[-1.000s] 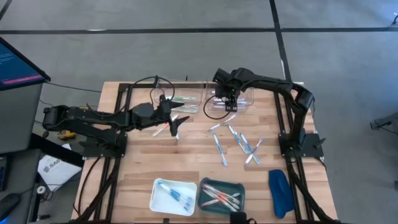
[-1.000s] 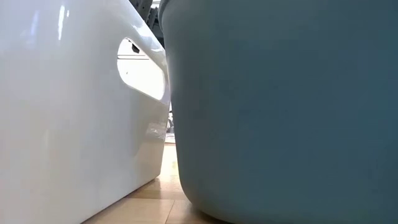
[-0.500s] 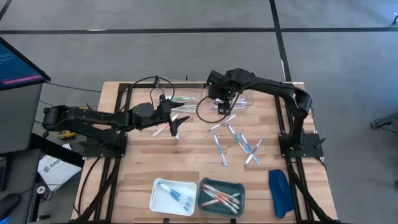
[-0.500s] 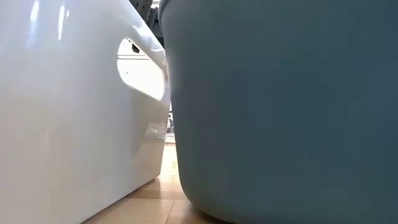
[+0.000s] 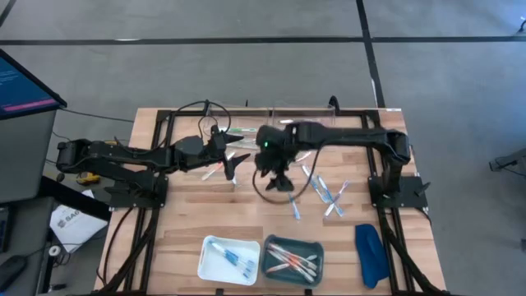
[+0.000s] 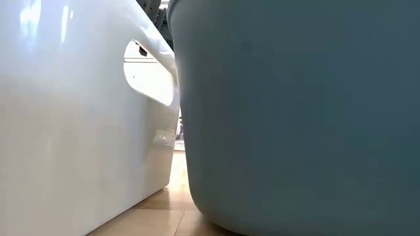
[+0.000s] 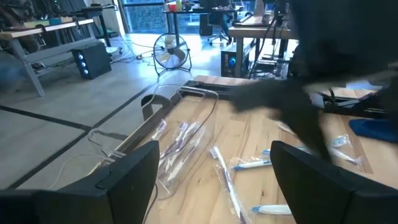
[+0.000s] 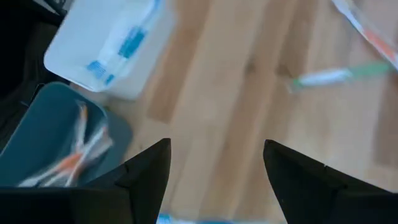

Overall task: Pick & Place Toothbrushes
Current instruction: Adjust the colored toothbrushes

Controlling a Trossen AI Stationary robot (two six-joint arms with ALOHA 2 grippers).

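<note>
High view, slatted wood table, thin wrapped toothbrushes, right tool wide, left tool wide.

Low view is useless, white bin and teal bin block nearly everything. Right arm is a dark smear in the left wrist view. Toothbrushes too tiny to tell colours up top.

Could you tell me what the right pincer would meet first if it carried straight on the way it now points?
Probably bare table: the open right pincer points at wood, between the white bin and a green toothbrush.
</note>
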